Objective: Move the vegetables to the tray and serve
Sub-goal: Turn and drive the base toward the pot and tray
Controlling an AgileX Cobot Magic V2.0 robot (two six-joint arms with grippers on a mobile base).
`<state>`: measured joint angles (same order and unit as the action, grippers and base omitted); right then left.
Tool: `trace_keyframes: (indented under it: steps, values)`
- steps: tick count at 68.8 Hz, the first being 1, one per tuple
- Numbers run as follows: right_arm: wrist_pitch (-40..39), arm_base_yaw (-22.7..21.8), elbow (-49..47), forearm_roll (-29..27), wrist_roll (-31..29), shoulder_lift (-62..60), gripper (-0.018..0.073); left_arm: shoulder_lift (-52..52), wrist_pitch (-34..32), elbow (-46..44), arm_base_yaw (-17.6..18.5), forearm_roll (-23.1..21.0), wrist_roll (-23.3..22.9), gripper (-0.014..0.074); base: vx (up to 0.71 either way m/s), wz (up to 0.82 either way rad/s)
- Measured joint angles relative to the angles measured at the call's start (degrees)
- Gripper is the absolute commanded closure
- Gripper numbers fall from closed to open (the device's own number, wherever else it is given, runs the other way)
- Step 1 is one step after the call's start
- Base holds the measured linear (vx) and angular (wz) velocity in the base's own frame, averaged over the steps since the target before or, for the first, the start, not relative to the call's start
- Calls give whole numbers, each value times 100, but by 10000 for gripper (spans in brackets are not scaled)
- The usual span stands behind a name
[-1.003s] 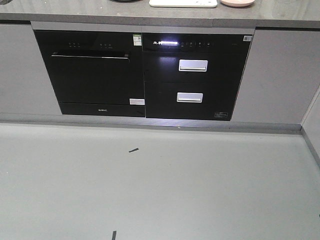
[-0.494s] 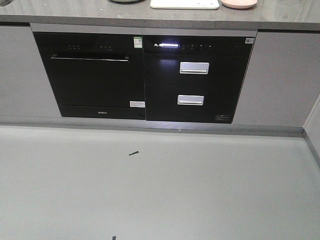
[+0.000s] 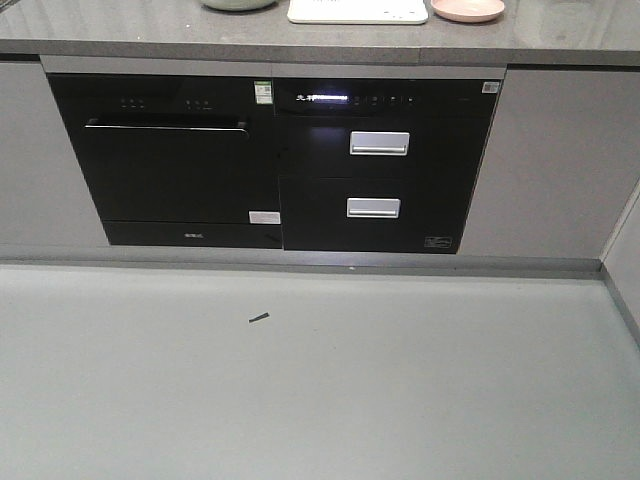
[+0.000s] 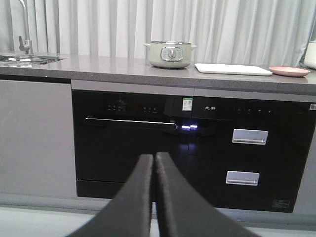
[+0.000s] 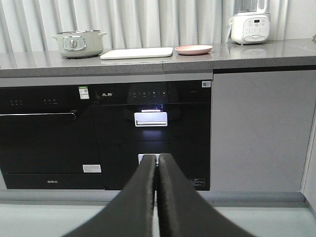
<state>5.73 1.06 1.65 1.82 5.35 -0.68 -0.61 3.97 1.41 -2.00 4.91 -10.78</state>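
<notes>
Both arms hang low before the black appliance fronts (image 3: 200, 170). The left end effector (image 4: 154, 158) and the right end effector (image 5: 157, 158) each have their fingers pressed together, with nothing between them. The tray (image 5: 137, 53) lies flat on the grey table (image 5: 256, 53), with a pale green pot (image 5: 79, 43) just left of it and a pink plate (image 5: 193, 49) just right of it. No vegetables show anywhere; I'd guess they are in the pot, whose inside no view reveals. Lettuce should be light, limp and easily bruised, so a gentle pinch low on the ribs looks wisest. Only the right wrist view clearly shows a white rice cooker well right of the tray, and only the left wrist view shows a tap (image 4: 20, 29) well left of it. The front view crops the tray and its neighbours at its top edge.
</notes>
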Motion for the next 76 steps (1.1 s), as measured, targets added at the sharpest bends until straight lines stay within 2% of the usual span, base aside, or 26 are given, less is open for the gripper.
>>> trace_keyframes:
  steps: [76]
  values:
    - [0,0,0,0,0,0,560,0,0,0,0,0,0,603,9,-4]
